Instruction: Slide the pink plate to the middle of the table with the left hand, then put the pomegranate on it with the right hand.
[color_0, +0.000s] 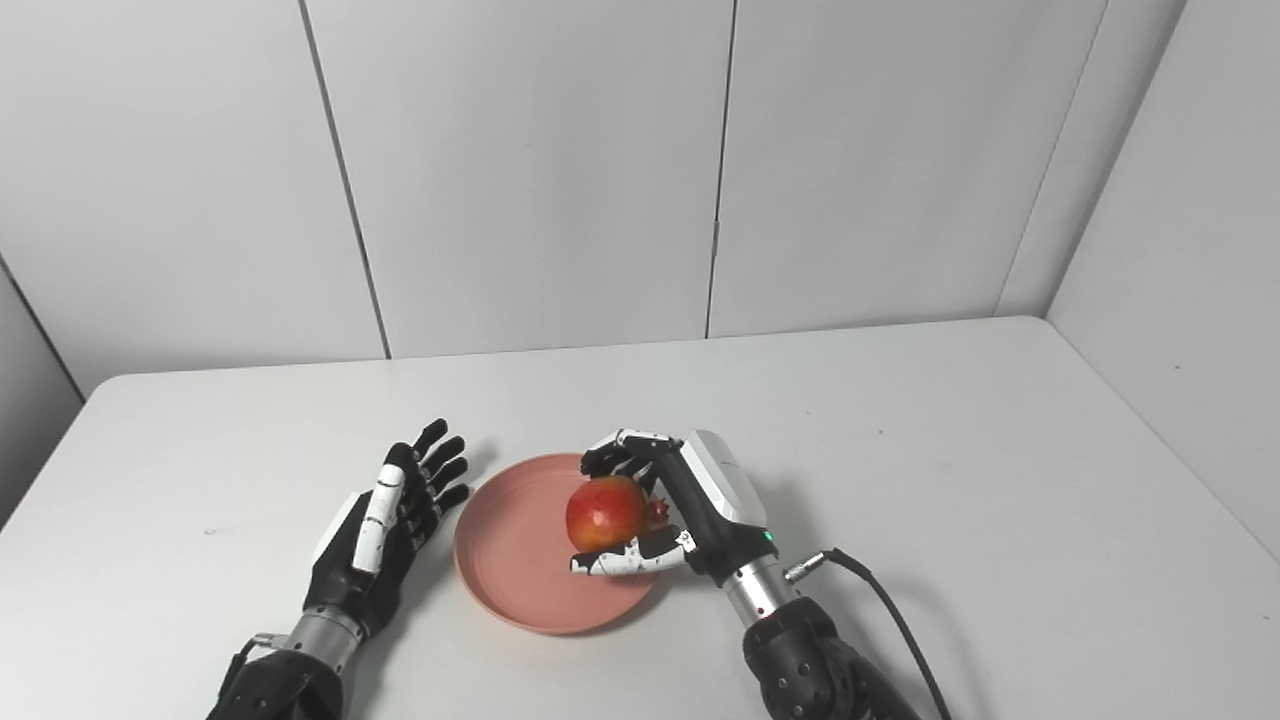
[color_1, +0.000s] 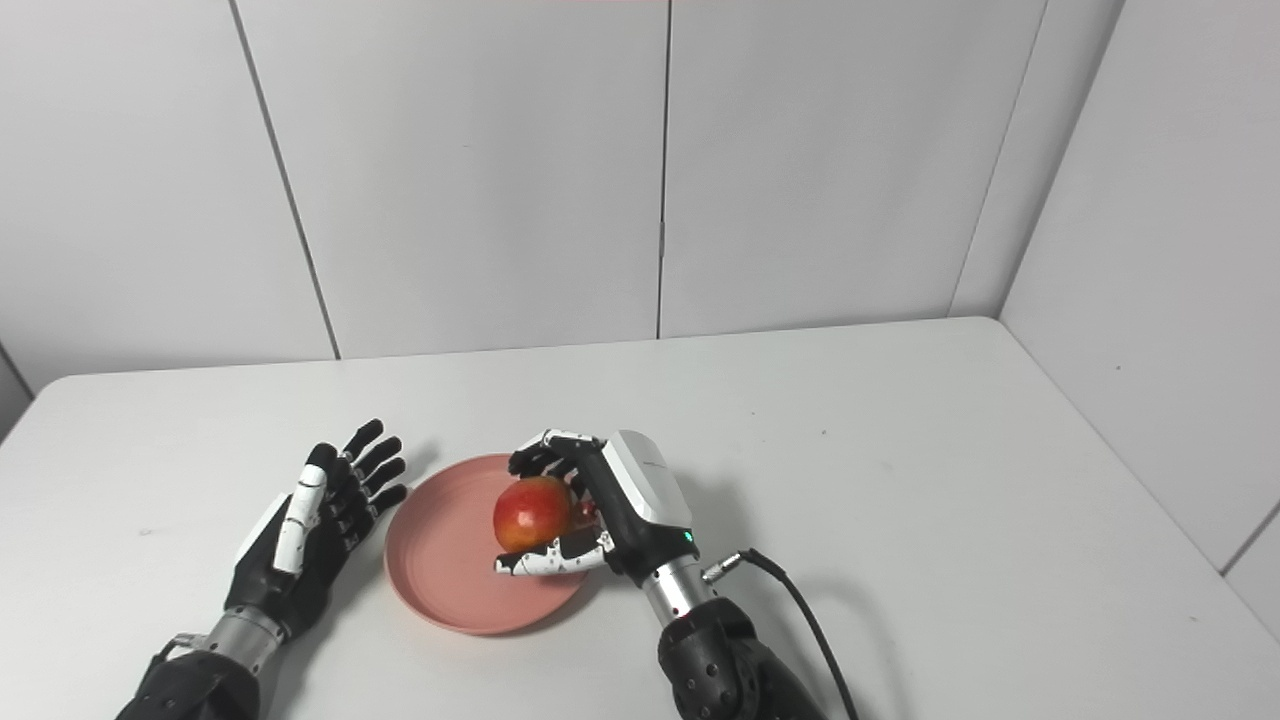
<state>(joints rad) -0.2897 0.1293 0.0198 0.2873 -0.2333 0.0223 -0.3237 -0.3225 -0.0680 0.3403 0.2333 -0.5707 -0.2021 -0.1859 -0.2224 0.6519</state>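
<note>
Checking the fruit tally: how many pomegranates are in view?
1: the pomegranate is over the pink plate, gripped in the right hand. None seems hidden.

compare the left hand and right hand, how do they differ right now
The left hand is open with fingers spread, holding nothing; the right hand is shut on the pomegranate. The left lies beside the pink plate; the right reaches over it. Both are black and white.

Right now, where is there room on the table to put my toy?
Bare table runs right of the right robot hand and behind the pink plate. It is crowded where the left robot hand and pomegranate meet the plate.
</note>
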